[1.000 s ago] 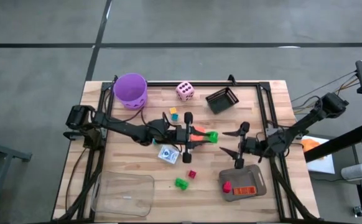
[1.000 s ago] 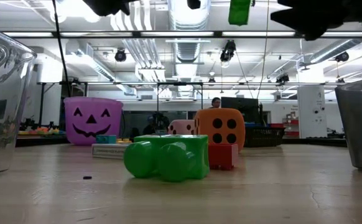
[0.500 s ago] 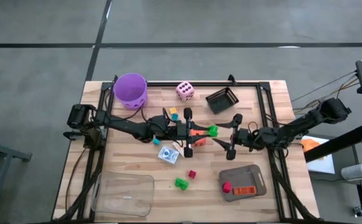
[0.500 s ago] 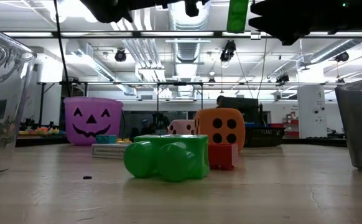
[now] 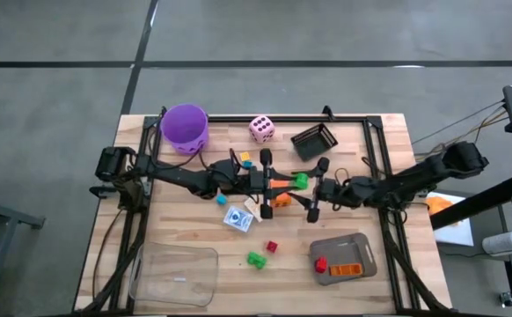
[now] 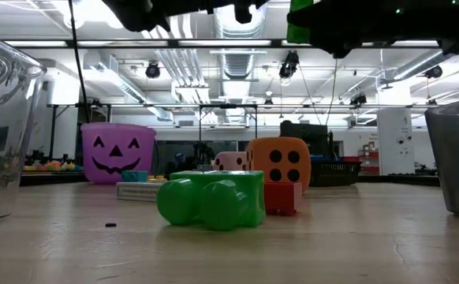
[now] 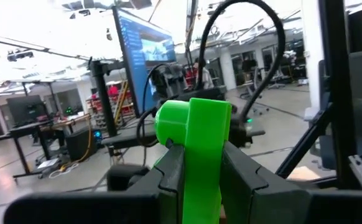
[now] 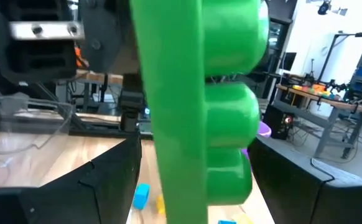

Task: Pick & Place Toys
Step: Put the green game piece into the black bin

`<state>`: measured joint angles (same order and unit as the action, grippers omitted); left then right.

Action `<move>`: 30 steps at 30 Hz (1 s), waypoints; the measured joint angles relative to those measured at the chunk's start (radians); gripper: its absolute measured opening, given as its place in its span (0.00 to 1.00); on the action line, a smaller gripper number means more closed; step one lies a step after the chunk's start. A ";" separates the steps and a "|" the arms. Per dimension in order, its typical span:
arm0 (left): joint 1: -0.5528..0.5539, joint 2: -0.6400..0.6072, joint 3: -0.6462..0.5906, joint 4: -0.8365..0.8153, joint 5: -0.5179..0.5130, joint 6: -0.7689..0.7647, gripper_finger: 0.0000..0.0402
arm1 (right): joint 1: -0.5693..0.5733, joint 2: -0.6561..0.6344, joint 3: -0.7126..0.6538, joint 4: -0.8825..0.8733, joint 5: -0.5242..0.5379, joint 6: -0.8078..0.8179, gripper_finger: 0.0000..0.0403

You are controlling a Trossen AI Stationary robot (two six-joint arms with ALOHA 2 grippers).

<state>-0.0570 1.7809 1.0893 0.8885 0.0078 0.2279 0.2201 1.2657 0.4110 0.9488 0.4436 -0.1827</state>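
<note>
**Q:** Above mid-surface, what does the next move depend on?

**A:** On a handover. The left gripper (image 5: 284, 183) holds the green brick (image 5: 300, 181) clamped between its jaws, raised off the wooden surface (image 5: 388, 150). The brick projects beyond the left fingertips toward the right gripper (image 5: 317, 187), which faces it from the opposite side with jaws spread wide.

**Q:** How does the brick lie relative to the right jaws?

**A:** In the right wrist view the brick stands between the two fingers (image 8: 81, 186), long axis running along the gap, studs toward one finger. Judged from that, closing would pinch its studded top and flat underside.

**Q:** What cannot be determined?

**A:** Whether the right pads touch the brick yet. The low view crops both grippers.
</note>
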 joint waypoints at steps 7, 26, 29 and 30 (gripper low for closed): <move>0.000 0.000 0.000 -0.040 0.029 0.000 0.15 | -0.001 0.026 0.011 0.000 0.000 -0.015 0.55; -0.001 -0.111 -0.033 -0.257 0.059 -0.009 0.63 | 0.001 0.003 0.010 -0.051 -0.042 -0.028 0.41; -0.001 -0.190 -0.110 -0.272 0.052 -0.020 0.71 | 0.001 0.003 0.010 -0.052 -0.051 -0.025 0.41; -0.002 -0.220 -0.146 -0.271 0.047 -0.023 0.73 | 0.001 0.003 0.010 -0.052 -0.057 -0.023 0.41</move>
<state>-0.0588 1.5608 0.9432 0.6176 0.0552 0.2044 0.2207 1.2690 0.4209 0.8970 0.3866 -0.2057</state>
